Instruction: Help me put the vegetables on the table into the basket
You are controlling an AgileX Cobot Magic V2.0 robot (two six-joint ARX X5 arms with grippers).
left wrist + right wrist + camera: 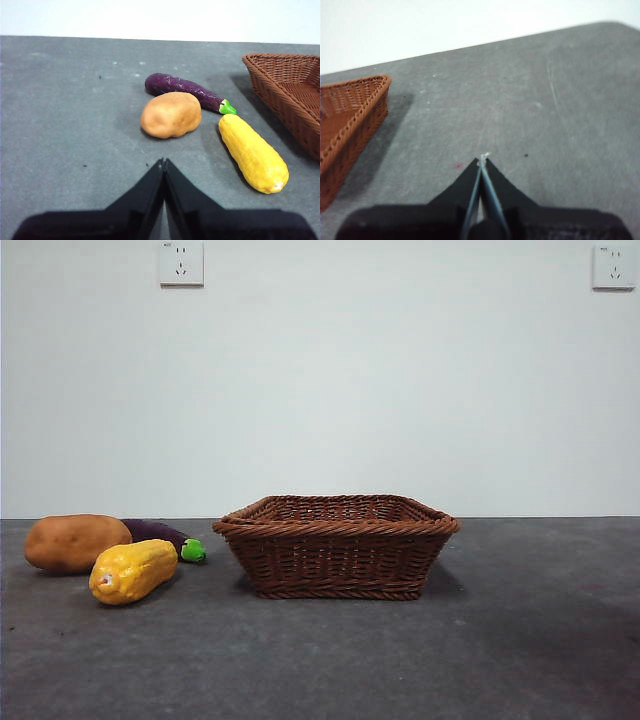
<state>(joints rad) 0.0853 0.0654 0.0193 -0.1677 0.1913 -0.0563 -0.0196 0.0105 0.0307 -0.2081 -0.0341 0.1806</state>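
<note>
left gripper [163, 162], jaws pressed together, hangs just short of the potato [171, 114]; eggplant [187, 91] and corn cob [253, 152] lie beyond. right gripper [483, 159] likewise closed, wicker basket [350, 117] beside it.

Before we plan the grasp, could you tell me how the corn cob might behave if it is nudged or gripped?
The corn cob lies on its side, rounded and tapered, so it would probably roll in an arc. Its glossy skin may slip between jaws.

Dark grey, speckled table [520, 640] running back to a white wall. Directly on it, 4 things: wicker basket [336, 545] near the middle, upright; potato [76, 542], corn cob [133, 570] and eggplant [160, 534] grouped toward the left edge, corn nearest the front edge, eggplant behind.
</note>
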